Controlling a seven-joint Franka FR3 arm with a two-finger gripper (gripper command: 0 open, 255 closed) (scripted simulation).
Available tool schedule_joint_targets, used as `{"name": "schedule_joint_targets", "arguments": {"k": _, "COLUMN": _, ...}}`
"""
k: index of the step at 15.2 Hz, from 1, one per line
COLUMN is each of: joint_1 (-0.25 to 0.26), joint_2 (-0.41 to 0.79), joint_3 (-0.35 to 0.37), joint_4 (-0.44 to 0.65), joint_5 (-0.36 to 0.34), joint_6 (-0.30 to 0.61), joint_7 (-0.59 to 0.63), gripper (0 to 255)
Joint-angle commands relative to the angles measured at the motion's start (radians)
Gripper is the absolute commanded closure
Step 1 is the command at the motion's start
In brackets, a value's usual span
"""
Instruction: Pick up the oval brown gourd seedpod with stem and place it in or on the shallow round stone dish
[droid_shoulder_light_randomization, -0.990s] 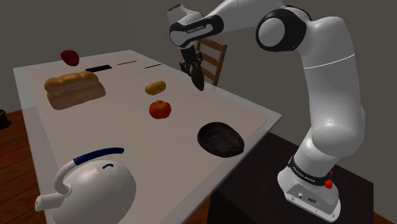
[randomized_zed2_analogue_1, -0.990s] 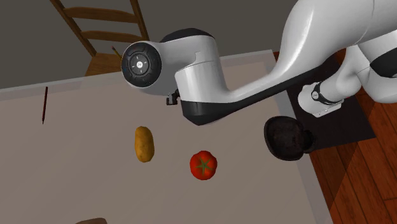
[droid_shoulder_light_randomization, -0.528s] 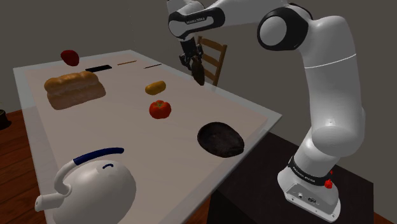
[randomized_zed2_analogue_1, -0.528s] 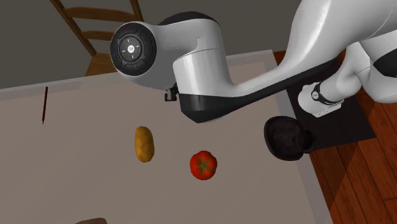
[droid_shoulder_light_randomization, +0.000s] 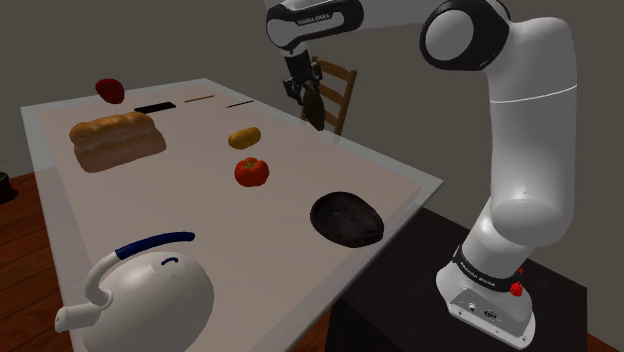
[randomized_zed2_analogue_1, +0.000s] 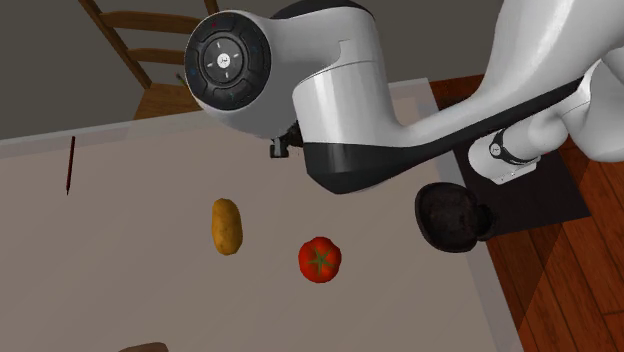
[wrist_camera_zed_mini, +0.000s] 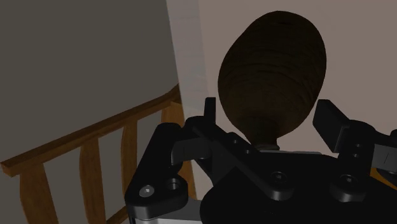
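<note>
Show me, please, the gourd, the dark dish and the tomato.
gourd (wrist_camera_zed_mini: 272, 67), wrist view, middle of its round body
dish (droid_shoulder_light_randomization: 347, 220), shoulder view, its bare inside
tomato (droid_shoulder_light_randomization: 252, 172), shoulder view, its red middle

Brown gourd (droid_shoulder_light_randomization: 312, 108) airborne, dark dish (droid_shoulder_light_randomization: 347, 219) apart

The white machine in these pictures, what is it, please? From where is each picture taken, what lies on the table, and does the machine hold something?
It is a robot arm with a black two-finger gripper. One camera stands beside its base, one looks down on the table, one sits on the hand itself. On the table lie a bread loaf, a potato, a tomato, a white kettle and a dark round dish. The gripper holds a brown seedpod in the air, above the table.
</note>
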Motion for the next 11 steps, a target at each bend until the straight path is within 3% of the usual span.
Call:
{"name": "schedule_joint_targets", "arguments": {"k": 1, "joint_1": 0.017, "joint_2": -0.073, "joint_3": 0.009, "joint_4": -0.102, "joint_5": -0.003, "joint_6": 0.019, "joint_7": 0.034, "gripper": 255}}
{"name": "schedule_joint_targets", "arguments": {"k": 11, "joint_1": 0.094, "joint_2": -0.410, "joint_3": 0.069, "joint_4": -0.537, "joint_5": 0.006, "joint_6": 0.066, "joint_7": 0.194, "gripper": 255}}
